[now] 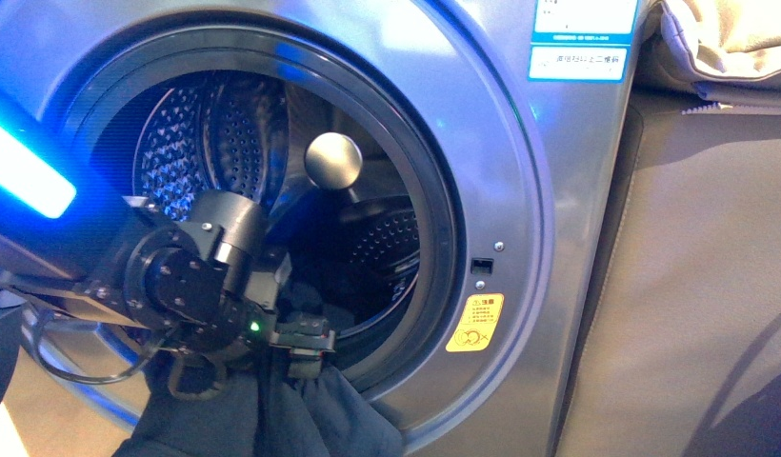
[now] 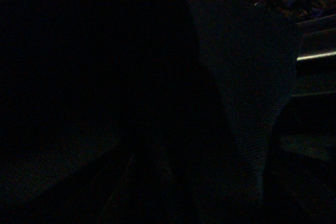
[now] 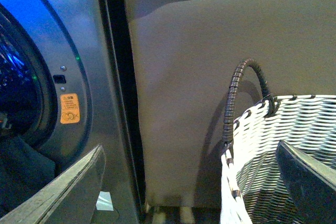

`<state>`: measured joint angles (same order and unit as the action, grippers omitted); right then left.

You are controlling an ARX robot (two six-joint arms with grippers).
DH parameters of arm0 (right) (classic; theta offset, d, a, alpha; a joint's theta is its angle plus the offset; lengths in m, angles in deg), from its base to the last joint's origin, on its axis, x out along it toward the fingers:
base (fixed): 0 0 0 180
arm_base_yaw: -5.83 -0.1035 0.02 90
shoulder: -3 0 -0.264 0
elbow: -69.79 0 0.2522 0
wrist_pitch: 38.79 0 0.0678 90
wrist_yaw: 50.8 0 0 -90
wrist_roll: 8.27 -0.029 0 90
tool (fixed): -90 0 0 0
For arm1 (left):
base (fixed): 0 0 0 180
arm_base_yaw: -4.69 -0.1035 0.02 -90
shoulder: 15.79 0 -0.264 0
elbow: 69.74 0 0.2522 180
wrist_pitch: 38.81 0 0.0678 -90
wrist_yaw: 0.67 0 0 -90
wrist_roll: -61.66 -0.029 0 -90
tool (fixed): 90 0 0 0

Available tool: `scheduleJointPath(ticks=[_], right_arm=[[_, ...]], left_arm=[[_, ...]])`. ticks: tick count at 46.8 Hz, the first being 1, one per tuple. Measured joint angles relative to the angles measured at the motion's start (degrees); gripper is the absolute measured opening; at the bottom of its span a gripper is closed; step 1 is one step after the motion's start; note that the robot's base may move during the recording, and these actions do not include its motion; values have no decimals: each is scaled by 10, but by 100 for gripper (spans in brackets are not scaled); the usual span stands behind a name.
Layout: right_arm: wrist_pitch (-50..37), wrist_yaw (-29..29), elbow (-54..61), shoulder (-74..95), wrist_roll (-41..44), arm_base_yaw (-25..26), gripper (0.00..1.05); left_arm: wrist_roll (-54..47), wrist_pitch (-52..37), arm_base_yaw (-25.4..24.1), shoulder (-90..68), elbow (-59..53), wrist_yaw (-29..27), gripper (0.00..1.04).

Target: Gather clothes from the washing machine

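The grey washing machine (image 1: 520, 171) fills the front view, its round door open on the steel perforated drum (image 1: 225, 124). My left gripper (image 1: 296, 347) sits at the lower rim of the opening, shut on the dark clothes (image 1: 310, 419), which hang limp over the rim and down the front. The left wrist view is dark. My right gripper (image 3: 194, 182) is open and empty, its fingers (image 3: 68, 187) spread wide between the machine (image 3: 79, 51) and a white woven basket (image 3: 283, 145). A bit of the clothes (image 3: 21, 166) shows at the drum's rim there.
A grey-brown upholstered panel (image 1: 691, 267) stands right of the machine, with beige cushions (image 1: 730, 38) above it. The basket has a dark wrapped handle (image 3: 233, 93). An orange sticker (image 1: 475, 322) and a blue label (image 1: 582, 38) mark the machine's front.
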<state>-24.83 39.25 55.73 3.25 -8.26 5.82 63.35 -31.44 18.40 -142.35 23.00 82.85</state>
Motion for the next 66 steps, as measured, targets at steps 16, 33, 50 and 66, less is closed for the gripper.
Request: scheduleJointPath(ticks=[16, 33, 50, 66], right_arm=[[0, 0, 0, 0, 0, 0, 97], [0, 0, 0, 0, 0, 0, 97], [0, 0, 0, 0, 0, 0, 97], [0, 0, 0, 0, 0, 0, 97]], left_arm=[[-6, -40, 7, 9, -25, -9, 10], [-82, -143, 15, 115, -151, 8, 9], [-119, -201, 18, 311, -311, 55, 9], [-138, -196, 6, 508, -384, 87, 9]])
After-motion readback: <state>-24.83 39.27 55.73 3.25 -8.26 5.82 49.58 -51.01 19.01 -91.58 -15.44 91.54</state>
